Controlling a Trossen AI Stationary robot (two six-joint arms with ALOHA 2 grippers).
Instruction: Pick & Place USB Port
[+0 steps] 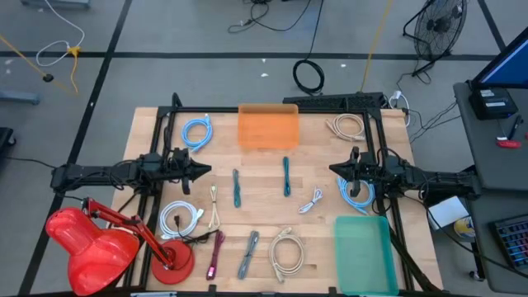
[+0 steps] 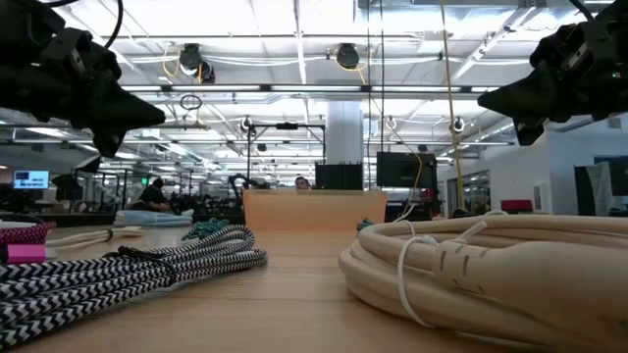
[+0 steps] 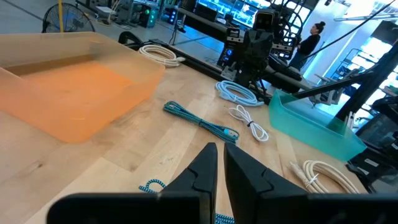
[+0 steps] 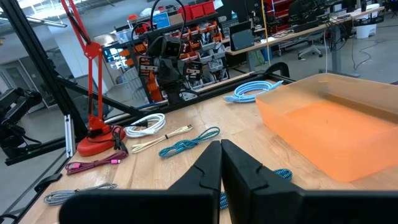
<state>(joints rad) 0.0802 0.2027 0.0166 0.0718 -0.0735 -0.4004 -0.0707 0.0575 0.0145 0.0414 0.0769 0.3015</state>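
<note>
Braided teal cables [image 1: 285, 176] lie on pale wood between both arms' clenched, empty fingers [image 3: 214, 167].

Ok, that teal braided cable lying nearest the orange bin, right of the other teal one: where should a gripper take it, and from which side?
Probably at mid-length. The teal braided cable lies as a narrow, folded, nearly straight bundle running away from the orange bin, on bare wood. Coming straight down with the fingers across its narrow width looks best. The right gripper seems slightly closer than the left gripper; both hang shut.
</note>
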